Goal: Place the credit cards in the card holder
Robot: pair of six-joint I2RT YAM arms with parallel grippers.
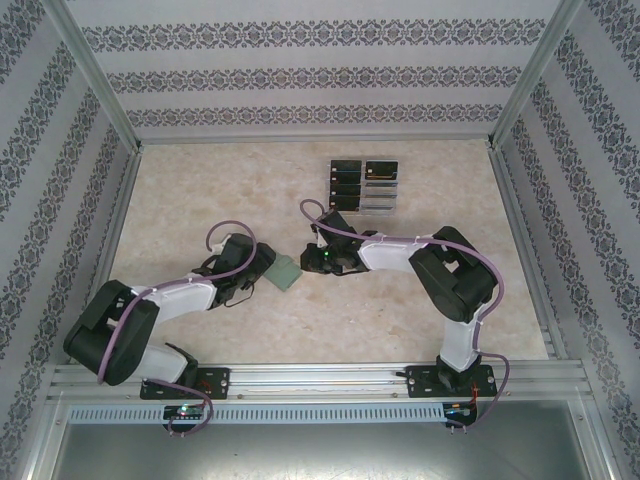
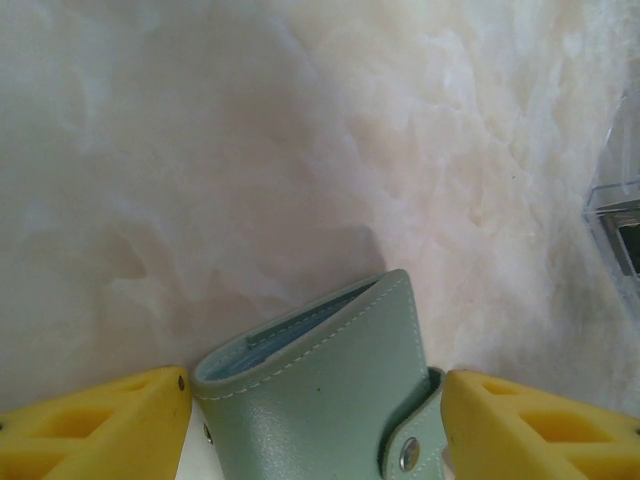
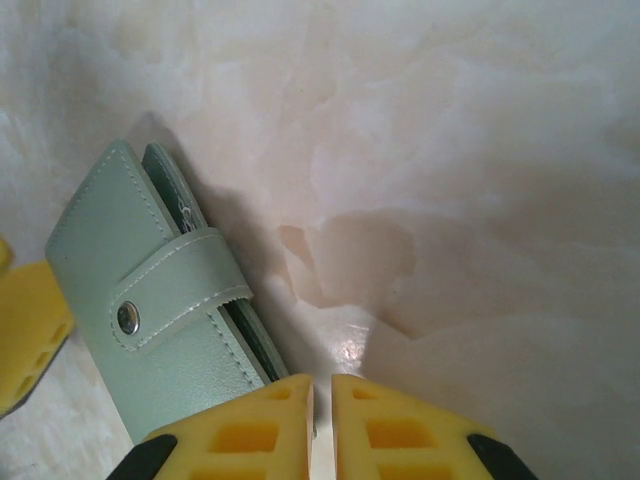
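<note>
The sage-green card holder [image 1: 284, 271] lies left of the table's middle. Its snap tab [image 3: 175, 285] is closed over it. My left gripper [image 1: 262, 268] is closing on it, one yellow finger [image 2: 110, 425] by each side edge of the card holder [image 2: 320, 400]. My right gripper [image 3: 322, 385] sits just right of the card holder [image 3: 120, 260], shut to a thin slit with nothing showing between its fingers. A dark card edge [image 3: 248, 330] shows along the holder's open side. Black credit cards [image 1: 345, 186] stand in the clear rack [image 1: 383, 203] further back.
The clear rack's corner [image 2: 615, 225] shows at the right edge of the left wrist view. Patterned walls and metal rails [image 1: 520, 215] enclose the marbled table [image 1: 200, 190]. The left gripper's finger [image 3: 25, 330] shows beside the holder in the right wrist view.
</note>
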